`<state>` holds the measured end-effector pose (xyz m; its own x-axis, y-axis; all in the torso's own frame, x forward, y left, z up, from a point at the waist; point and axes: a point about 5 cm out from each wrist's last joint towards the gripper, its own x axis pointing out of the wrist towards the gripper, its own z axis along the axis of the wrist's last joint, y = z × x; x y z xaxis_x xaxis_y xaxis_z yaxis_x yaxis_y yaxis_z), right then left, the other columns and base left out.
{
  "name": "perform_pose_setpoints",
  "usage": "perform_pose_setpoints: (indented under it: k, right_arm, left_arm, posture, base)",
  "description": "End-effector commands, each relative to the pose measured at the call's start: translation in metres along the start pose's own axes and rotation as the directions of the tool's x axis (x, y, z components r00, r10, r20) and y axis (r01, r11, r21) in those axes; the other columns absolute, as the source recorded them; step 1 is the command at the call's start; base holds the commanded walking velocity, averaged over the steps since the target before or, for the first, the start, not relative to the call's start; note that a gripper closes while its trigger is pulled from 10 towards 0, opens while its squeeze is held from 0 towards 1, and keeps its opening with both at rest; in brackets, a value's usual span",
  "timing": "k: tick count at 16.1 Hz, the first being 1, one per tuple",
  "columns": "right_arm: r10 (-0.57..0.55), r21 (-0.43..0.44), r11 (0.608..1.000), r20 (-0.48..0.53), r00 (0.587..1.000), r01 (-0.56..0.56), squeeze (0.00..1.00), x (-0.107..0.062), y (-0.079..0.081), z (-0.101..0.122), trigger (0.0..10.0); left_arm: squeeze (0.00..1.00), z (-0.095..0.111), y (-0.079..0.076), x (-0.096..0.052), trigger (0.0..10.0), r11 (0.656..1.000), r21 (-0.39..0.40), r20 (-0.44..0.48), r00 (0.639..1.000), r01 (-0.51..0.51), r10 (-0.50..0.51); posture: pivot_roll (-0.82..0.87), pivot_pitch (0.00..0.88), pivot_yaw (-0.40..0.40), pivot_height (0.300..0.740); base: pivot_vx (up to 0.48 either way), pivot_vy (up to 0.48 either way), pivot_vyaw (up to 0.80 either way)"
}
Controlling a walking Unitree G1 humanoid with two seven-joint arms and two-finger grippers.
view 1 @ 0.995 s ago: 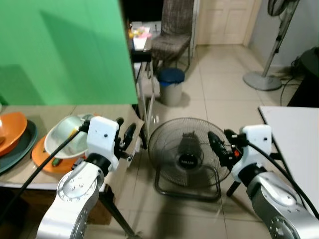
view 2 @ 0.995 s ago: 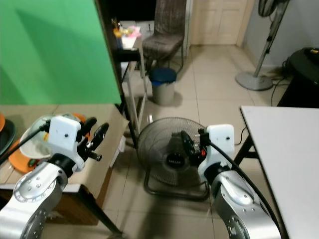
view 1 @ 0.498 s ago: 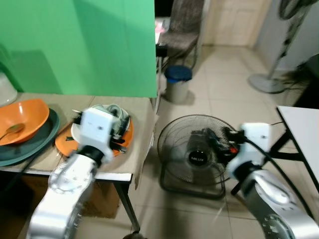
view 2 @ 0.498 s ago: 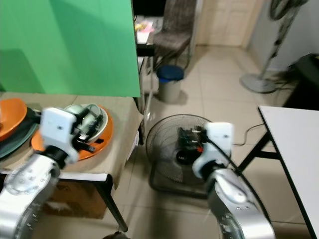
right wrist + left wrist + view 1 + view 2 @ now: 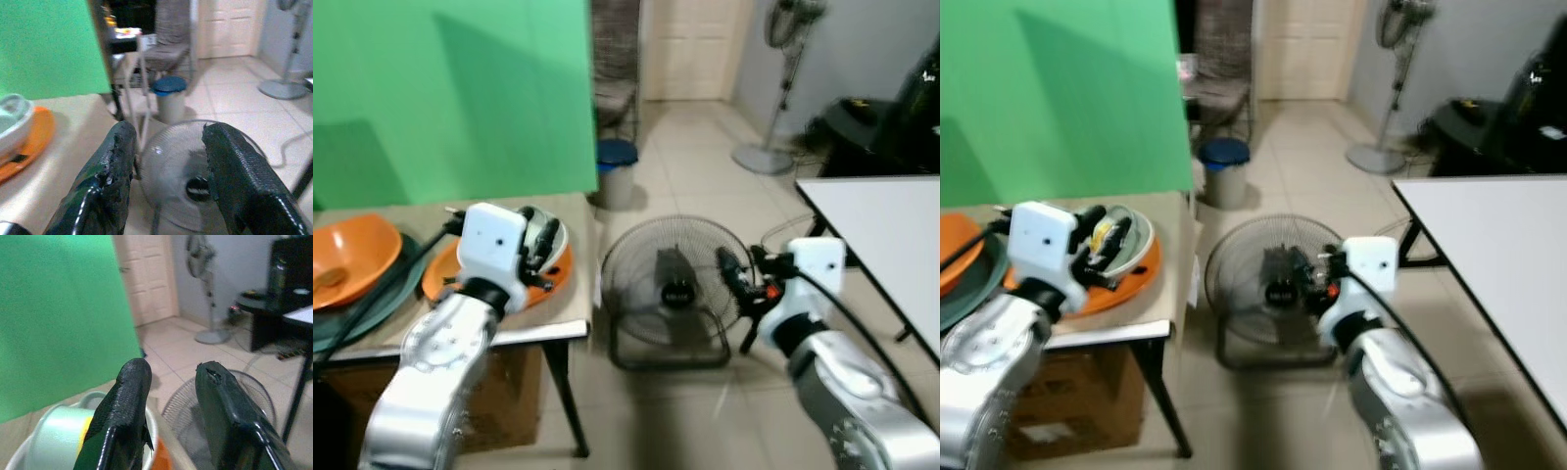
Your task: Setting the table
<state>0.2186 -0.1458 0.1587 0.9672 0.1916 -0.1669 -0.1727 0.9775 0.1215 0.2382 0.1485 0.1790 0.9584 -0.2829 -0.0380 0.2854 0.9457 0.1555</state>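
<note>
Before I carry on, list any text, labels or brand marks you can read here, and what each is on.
No text here can be read.
Floor fan: a small pale mark on its black hub, too blurred to read.
Left gripper and right gripper: no readable marking on their white housings.
Orange plate and bowl: no lettering visible.

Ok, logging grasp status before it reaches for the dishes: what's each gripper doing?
Left gripper: open, holding nothing, above the white bowl.
Right gripper: open, holding nothing.
</note>
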Motion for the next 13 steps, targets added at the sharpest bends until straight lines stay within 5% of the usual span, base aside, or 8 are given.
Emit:
perform_pose_setpoints:
  k: [1, 6, 13]
  right_arm:
    - [0.014, 0.013, 1.000, 0.003, 1.000, -0.014, 0.00, 0.0016, 0.0032, 0.0005, 10.0]
    - [0.029, 0.007, 1.000, 0.003, 1.000, -0.029, 0.00, 0.0026, 0.0055, 0.0007, 10.0]
    - [0.044, 0.002, 0.999, -0.002, 0.999, -0.044, 0.00, 0.0029, 0.0069, 0.0000, 10.0]
  left_arm:
    - [0.00, 0.0017, 0.0061, 0.0000, 10.0, 1.000, 0.020, 0.002, 1.000, -0.016, 0.016]
    - [0.00, 0.0010, 0.0084, -0.0016, 10.0, 0.999, 0.024, 0.000, 1.000, -0.024, 0.024]
    - [0.00, 0.0005, 0.0070, -0.0034, 10.0, 0.999, 0.023, -0.003, 1.000, -0.024, 0.024]
  posture:
    - [0.13, 0.000, 0.024, 0.740]
    - [0.14, 0.000, 0.018, 0.740]
    - [0.14, 0.000, 0.008, 0.740]
  base:
    - [0.000, 0.334, -0.80]
    - [0.000, 0.335, -0.78]
    - [0.000, 0.334, 0.00]
